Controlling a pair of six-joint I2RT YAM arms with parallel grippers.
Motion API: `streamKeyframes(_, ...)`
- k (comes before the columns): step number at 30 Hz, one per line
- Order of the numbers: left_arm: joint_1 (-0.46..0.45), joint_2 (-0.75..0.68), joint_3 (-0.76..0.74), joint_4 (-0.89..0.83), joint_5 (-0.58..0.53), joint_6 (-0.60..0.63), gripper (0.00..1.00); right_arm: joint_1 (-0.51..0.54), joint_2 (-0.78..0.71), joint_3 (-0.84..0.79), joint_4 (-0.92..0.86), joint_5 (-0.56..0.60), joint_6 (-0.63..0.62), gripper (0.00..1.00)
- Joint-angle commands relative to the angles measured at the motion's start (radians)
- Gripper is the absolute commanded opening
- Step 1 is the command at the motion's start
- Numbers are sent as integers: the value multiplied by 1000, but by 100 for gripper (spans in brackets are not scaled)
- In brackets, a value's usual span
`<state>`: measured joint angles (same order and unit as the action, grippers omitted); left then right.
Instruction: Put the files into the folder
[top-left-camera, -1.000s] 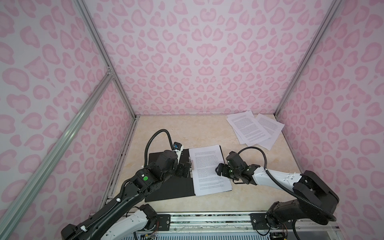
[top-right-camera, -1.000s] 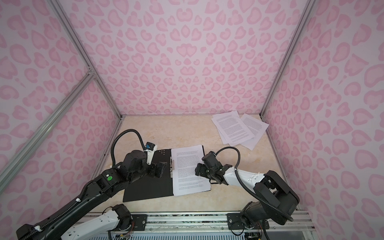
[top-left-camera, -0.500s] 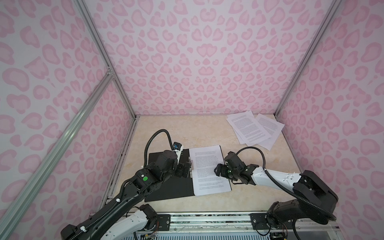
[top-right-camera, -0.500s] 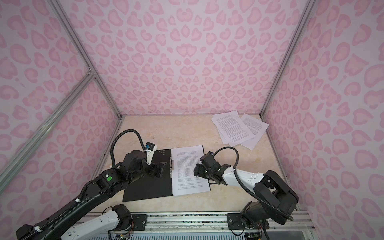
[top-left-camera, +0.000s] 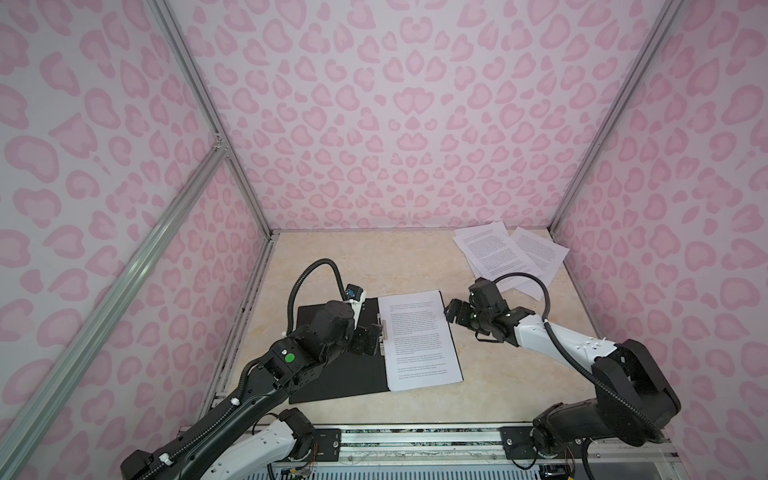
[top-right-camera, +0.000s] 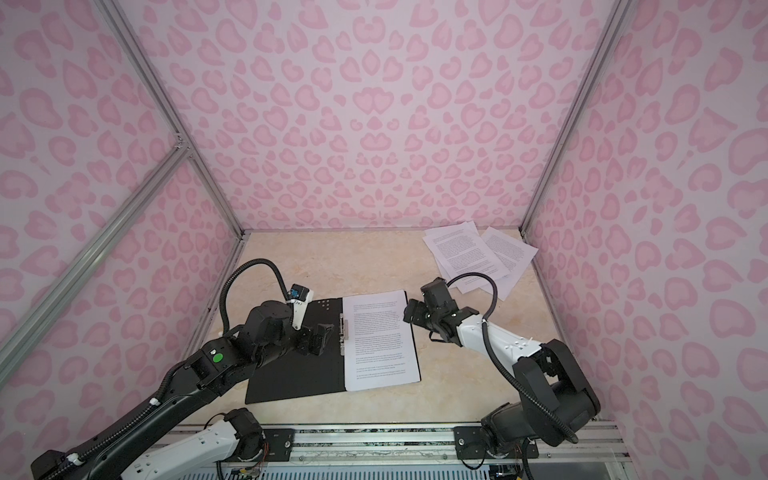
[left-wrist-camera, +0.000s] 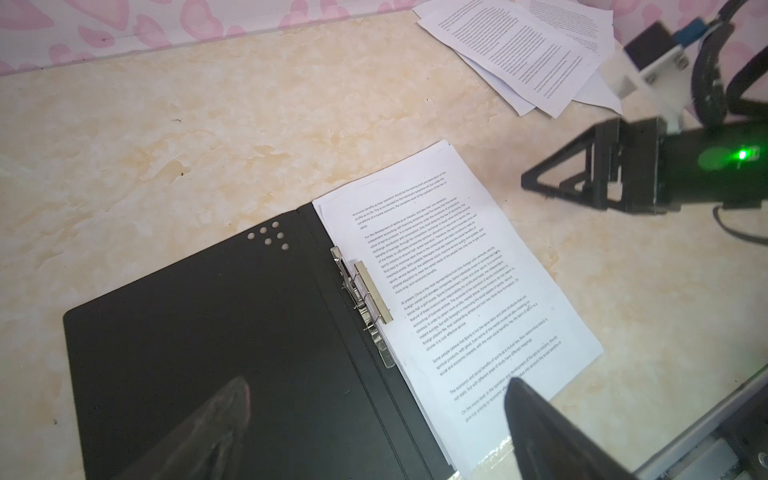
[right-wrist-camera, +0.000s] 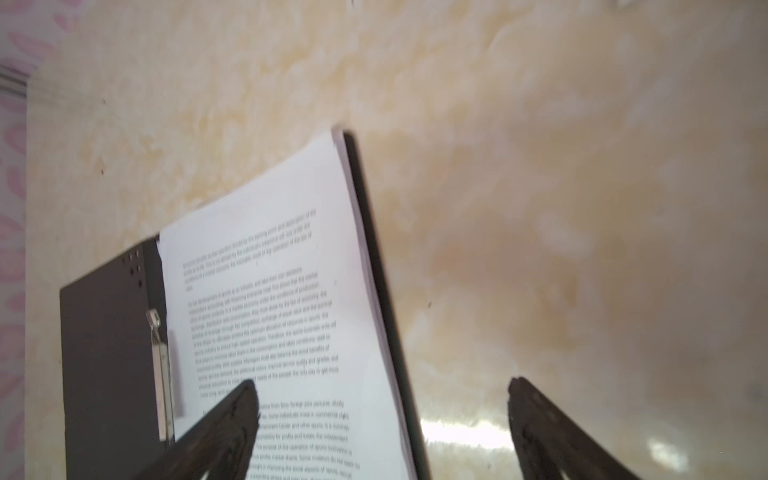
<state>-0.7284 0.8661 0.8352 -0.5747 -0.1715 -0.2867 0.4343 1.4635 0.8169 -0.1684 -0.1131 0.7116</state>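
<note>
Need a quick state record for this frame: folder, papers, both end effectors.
folder: open flat on table, black inside up
clip: metal, at spine
filed sheets: stack on folder's right half
loose sheets: overlapping pile, far right corner
left end effector: open, above spine, empty
right end effector: open, straddling stack's outer edge; contact unclear

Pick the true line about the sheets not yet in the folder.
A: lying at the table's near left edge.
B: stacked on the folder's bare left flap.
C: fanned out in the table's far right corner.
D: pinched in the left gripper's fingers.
C: both top views show the loose sheets overlapping in the far right corner of the table, apart from the folder.
</note>
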Motion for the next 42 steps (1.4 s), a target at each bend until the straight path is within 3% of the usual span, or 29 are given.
streamKeyframes(1,1,8,-2,4,4,1,97,-120,74,92,-50,23,-189,89)
streamKeyframes(7,0,11,-4,6,-9,-2,97,-332,386,379,-116,42,-291,75)
streamKeyframes(12,0,19,-1,11,-13,-8,97,-368,555,543,-158,50,-311,74)
streamKeyframes(15,1,30,13,16,-4,-12,97,-372,588,547,-169,9,-292,73)
streamKeyframes(19,0,57,38,28,8,-21,97,-380,528,420,-123,-21,-244,75)
streamKeyframes(25,1,162,98,76,93,-53,97,-395,326,173,-50,-165,-143,77)
streamKeyframes(33,0,424,259,133,261,-104,99,-314,-61,-248,26,-218,56,77)
streamKeyframes(37,-7,588,345,170,389,-131,97,-224,-200,-252,-25,-218,34,78)
streamKeyframes(38,-13,636,373,175,414,-133,95,-227,-212,-226,-37,-210,2,79)
streamKeyframes(40,-31,721,424,183,442,-138,94,-236,-209,-164,-95,-69,-50,81)
streamKeyframes(42,-64,804,495,181,455,-137,92,-309,-167,-105,-110,-42,-100,81)
